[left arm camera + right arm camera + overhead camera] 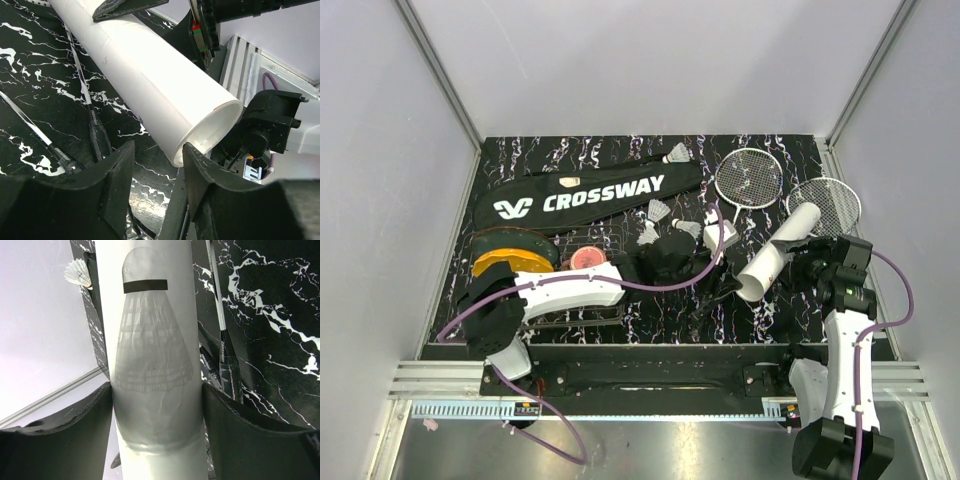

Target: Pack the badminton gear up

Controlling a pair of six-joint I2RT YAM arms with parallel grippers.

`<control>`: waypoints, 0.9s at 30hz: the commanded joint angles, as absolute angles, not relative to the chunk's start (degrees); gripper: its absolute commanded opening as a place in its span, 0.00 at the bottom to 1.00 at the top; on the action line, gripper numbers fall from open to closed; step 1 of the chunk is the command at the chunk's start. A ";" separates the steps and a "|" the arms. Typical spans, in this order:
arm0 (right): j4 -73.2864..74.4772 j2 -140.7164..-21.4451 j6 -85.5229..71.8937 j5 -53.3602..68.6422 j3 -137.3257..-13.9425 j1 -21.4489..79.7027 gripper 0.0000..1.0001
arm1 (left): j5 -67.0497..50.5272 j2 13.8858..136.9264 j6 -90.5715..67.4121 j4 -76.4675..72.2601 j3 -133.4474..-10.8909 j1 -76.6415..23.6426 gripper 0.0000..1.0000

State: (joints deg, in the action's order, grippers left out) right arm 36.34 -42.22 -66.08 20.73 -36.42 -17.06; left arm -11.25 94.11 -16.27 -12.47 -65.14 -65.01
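long white cardboard tube (777,252) over black marbled tabletop (590,150) at 4 o'clock, axis 1-to-7 o'clock. right claw (156,400) clenched around its middle. open mouth at 7 faces released left claw (157,160), just beside it.

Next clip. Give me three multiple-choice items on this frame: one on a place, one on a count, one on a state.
1. Where does the CROSSWAY bag lie?
A) back left
B) front right
C) front centre

2. How many rackets show?
A) one
B) two
C) four

3. The right tool is:
A) open and empty
B) shut on the white tube
C) shut on the bag

Key:
1 A: the top view shows the bag spread across the back left.
2 B: two strung heads lie side by side at the back right.
3 B: its fingers press both sides of the tube in the right wrist view.
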 commanded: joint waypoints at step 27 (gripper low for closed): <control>48.94 -56.41 -18.47 23.69 -61.41 2.48 1.00 | -41.57 101.07 -33.04 9.04 -82.61 -41.40 0.00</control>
